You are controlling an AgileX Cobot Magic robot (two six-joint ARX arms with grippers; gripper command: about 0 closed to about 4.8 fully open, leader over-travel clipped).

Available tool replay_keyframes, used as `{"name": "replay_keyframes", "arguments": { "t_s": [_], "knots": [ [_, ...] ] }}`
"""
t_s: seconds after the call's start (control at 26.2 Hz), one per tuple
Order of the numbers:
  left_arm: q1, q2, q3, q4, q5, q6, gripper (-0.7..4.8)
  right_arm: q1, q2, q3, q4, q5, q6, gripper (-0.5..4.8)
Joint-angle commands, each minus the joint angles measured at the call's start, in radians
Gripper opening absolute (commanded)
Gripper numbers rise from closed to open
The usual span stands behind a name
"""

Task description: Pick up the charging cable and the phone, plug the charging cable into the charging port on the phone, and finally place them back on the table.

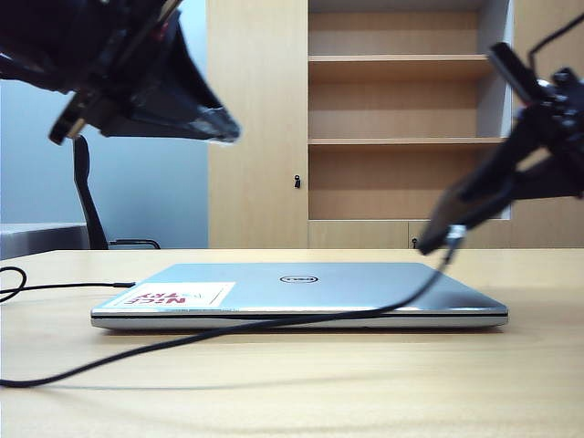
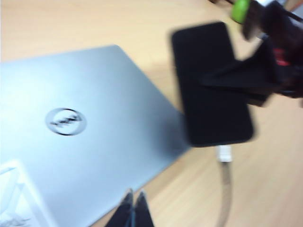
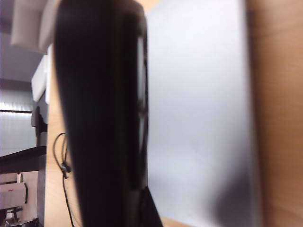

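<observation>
My right gripper [image 1: 511,169] holds the black phone [image 1: 474,196] tilted in the air over the right end of the laptop. In the left wrist view the phone [image 2: 210,85] shows flat, pinched by the right gripper [image 2: 265,71]. The white plug [image 2: 224,153] of the charging cable [image 2: 228,189] sits in the phone's short edge and hides the charging port. The black cable [image 1: 274,321] drops from the phone and trails left over the table [image 1: 365,383]. My left gripper [image 2: 135,201] is shut and empty, blurred high on the left [image 1: 224,128]. In the right wrist view the phone [image 3: 94,118] stands edge-on in the right gripper [image 3: 128,208].
A shut silver Dell laptop [image 1: 301,287] with a red-lettered sticker lies mid-table under both arms. A wooden shelf cabinet [image 1: 401,119] stands behind, with a chair [image 1: 87,196] and grey desk [image 1: 36,237] at the back left. Another black cord loop [image 1: 9,278] lies at the left edge.
</observation>
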Motion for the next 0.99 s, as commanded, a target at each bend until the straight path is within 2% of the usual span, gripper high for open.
{"name": "replay_keyframes", "arguments": {
  "t_s": [0.04, 0.23, 0.42, 0.72, 0.99],
  "knots": [
    [0.062, -0.025, 0.016, -0.036, 0.001, 0.052, -0.06, -0.063, -0.009, 0.056, -0.152, -0.043, -0.120, -0.05],
    [0.140, -0.079, 0.016, -0.065, 0.001, 0.087, -0.06, -0.140, -0.008, 0.172, -0.364, -0.031, -0.317, -0.05],
    [0.164, -0.100, 0.016, -0.093, 0.001, 0.101, -0.06, -0.188, 0.012, 0.248, -0.457, 0.007, -0.377, -0.05],
    [0.167, -0.102, 0.016, -0.103, 0.001, 0.118, -0.06, -0.209, 0.186, 0.343, -0.538, 0.010, -0.492, -0.05],
    [0.167, -0.102, 0.016, -0.103, 0.001, 0.117, -0.06, -0.210, 0.333, 0.393, -0.523, 0.013, -0.515, -0.05]
  ]
}}
